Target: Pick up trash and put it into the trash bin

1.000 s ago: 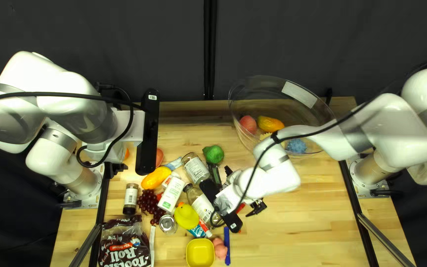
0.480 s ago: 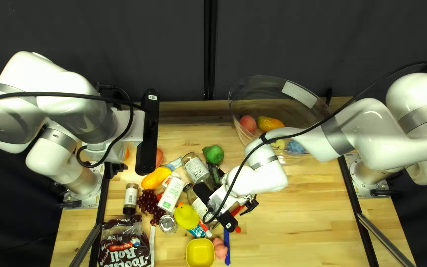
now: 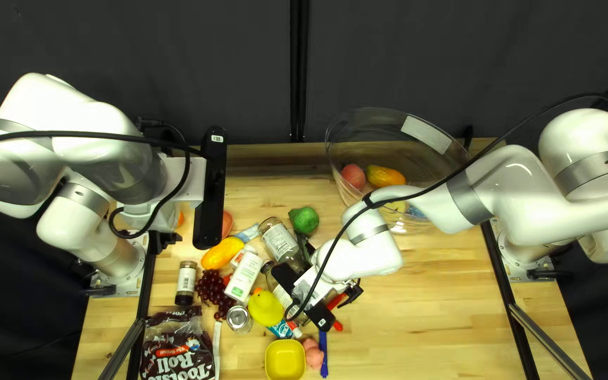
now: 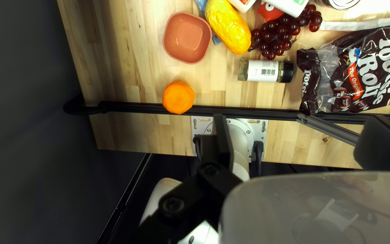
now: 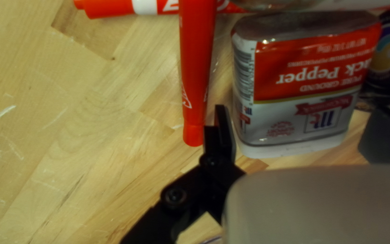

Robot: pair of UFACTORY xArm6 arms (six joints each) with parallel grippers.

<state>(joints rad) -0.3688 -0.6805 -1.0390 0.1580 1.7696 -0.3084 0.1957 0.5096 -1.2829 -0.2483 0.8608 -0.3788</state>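
- Red-and-silver pepper tin point(image 5: 308, 90) sits in the gap between the wide-standing fingers of the right end effector point(image 3: 350, 293); they do not close on it from both sides.
- A red marker point(image 5: 197, 54) lies along the outer side of one of those fingers, and a red-and-white marker point(image 5: 111, 7) crosses ahead of it.
- The clear bin point(image 3: 360, 200) stands beyond the right end effector, toward the curtain point(image 3: 177, 56), with a peach point(image 3: 352, 176) and a yellow fruit point(image 3: 386, 176) inside.
- The duck point(image 3: 265, 308) and a glass bottle point(image 3: 279, 241) are near the right end effector, on the side toward the left arm.
- The left end effector point(image 3: 166, 241) hangs above the bench point(image 4: 127, 58), fingers wide apart, holding nothing.
- Ahead of it lie the spice jar point(image 4: 265, 71), grapes point(image 4: 276, 36) and a mango point(image 4: 228, 27).
- An orange point(image 4: 178, 97) and the candy bag point(image 4: 362, 68) are off to opposite sides of it.
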